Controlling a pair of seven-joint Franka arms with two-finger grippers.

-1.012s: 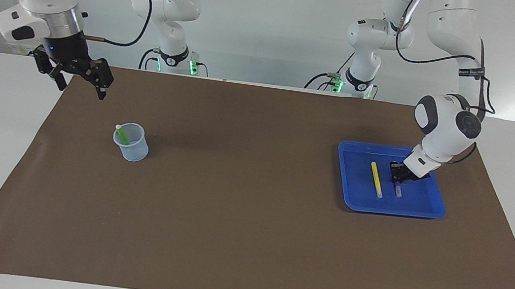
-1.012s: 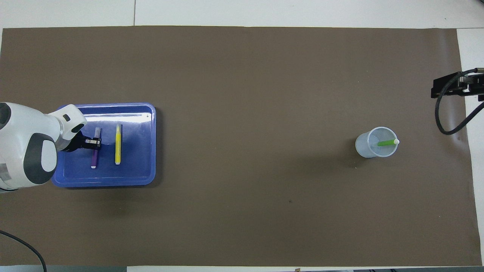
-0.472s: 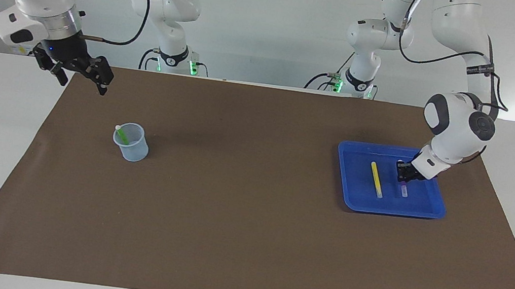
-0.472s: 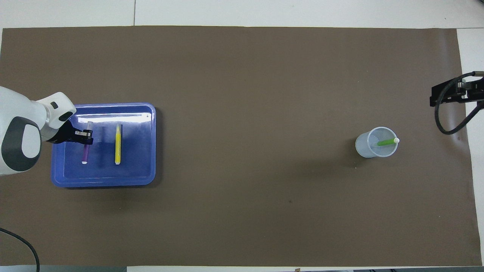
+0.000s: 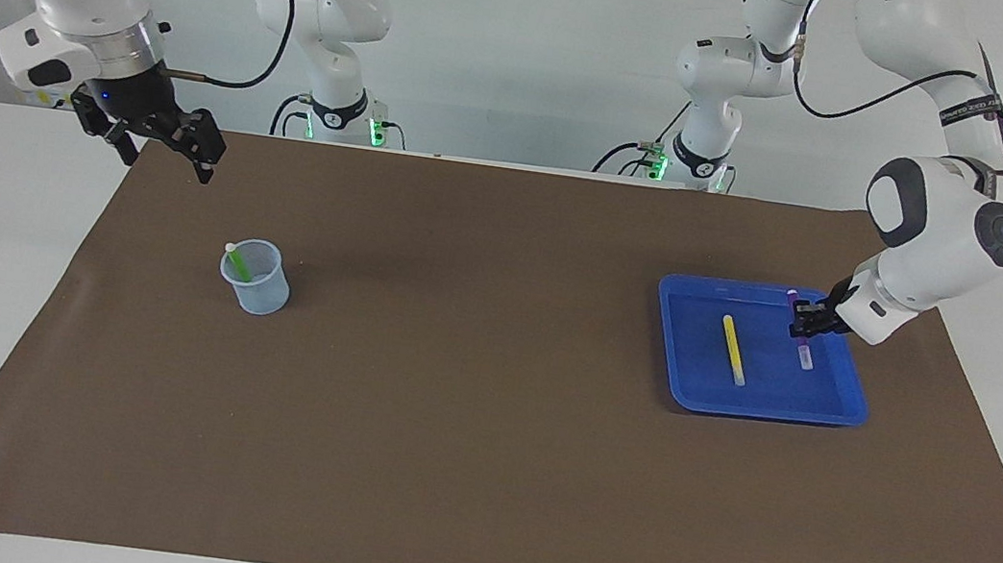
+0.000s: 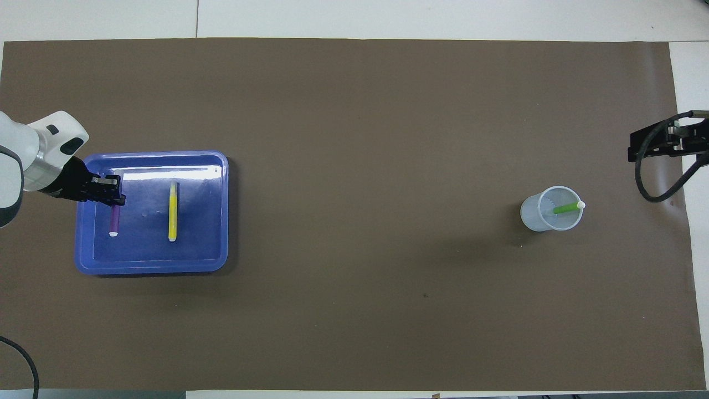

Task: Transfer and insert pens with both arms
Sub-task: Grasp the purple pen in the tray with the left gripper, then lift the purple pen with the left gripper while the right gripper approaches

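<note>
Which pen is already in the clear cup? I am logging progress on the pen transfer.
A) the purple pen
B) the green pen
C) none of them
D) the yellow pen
B: the green pen stands tilted inside the clear cup, while the yellow pen lies in the blue tray and the left end effector holds the purple pen.

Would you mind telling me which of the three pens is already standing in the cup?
The green pen; it leans inside the clear cup, unlike the other two.
</note>
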